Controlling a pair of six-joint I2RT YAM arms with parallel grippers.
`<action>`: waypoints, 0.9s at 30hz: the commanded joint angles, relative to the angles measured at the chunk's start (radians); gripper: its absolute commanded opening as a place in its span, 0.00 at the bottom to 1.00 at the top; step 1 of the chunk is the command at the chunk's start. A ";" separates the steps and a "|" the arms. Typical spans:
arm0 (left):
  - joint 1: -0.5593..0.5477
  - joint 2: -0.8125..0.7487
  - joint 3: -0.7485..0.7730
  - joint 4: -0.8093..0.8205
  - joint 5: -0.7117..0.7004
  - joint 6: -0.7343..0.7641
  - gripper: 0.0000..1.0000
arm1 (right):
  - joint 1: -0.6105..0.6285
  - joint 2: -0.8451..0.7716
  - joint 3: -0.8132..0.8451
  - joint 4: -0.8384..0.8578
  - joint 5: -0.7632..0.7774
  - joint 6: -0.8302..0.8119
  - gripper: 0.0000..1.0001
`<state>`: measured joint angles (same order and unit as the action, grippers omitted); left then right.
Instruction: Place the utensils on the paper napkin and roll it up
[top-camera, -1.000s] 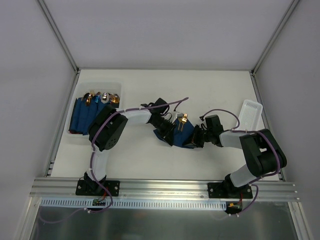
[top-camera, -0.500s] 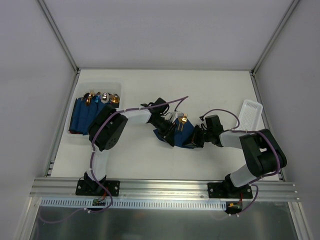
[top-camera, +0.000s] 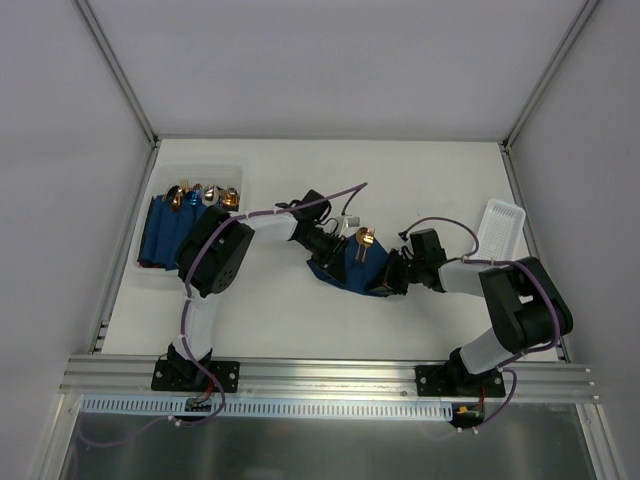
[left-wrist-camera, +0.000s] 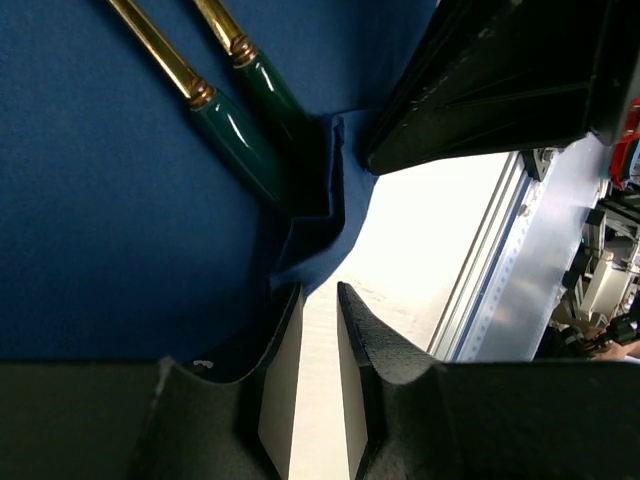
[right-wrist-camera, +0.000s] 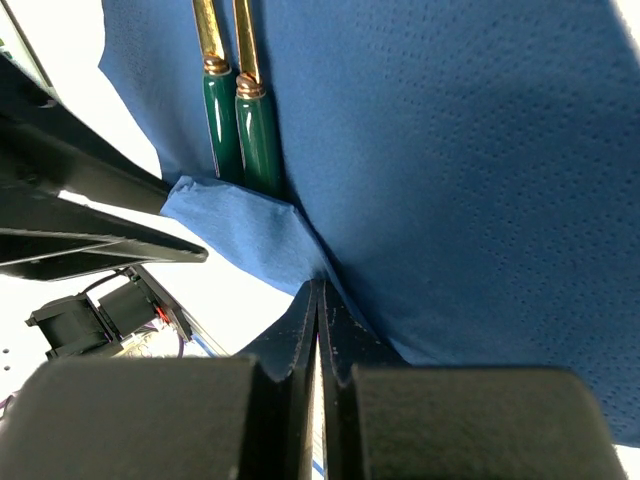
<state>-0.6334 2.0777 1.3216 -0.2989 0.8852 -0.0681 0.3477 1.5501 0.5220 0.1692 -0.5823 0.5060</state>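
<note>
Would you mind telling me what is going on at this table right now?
Both arms meet at the paper napkin in the middle of the table. Two green-handled utensils lie side by side on it, and the napkin's edge is folded over their handle ends. The left gripper is slightly open at that fold; the right gripper is shut, tips against it. The roll is barely begun.

Heads of utensils (right-wrist-camera: 258, 130) off top edge, both wrist cams; handle tips under napkin (right-wrist-camera: 450, 160) fold.
</note>
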 joint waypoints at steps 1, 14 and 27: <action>0.000 0.030 0.010 0.007 0.002 -0.007 0.20 | 0.002 0.018 0.021 -0.017 0.032 -0.029 0.00; 0.027 -0.021 -0.114 0.066 -0.111 -0.058 0.13 | -0.015 0.047 0.075 -0.100 0.053 -0.101 0.00; 0.049 -0.073 -0.231 0.182 -0.146 -0.243 0.13 | -0.053 0.131 0.197 -0.221 0.053 -0.201 0.00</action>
<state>-0.5999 2.0209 1.1229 -0.0940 0.8463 -0.2901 0.3042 1.6535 0.6903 0.0071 -0.5854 0.3687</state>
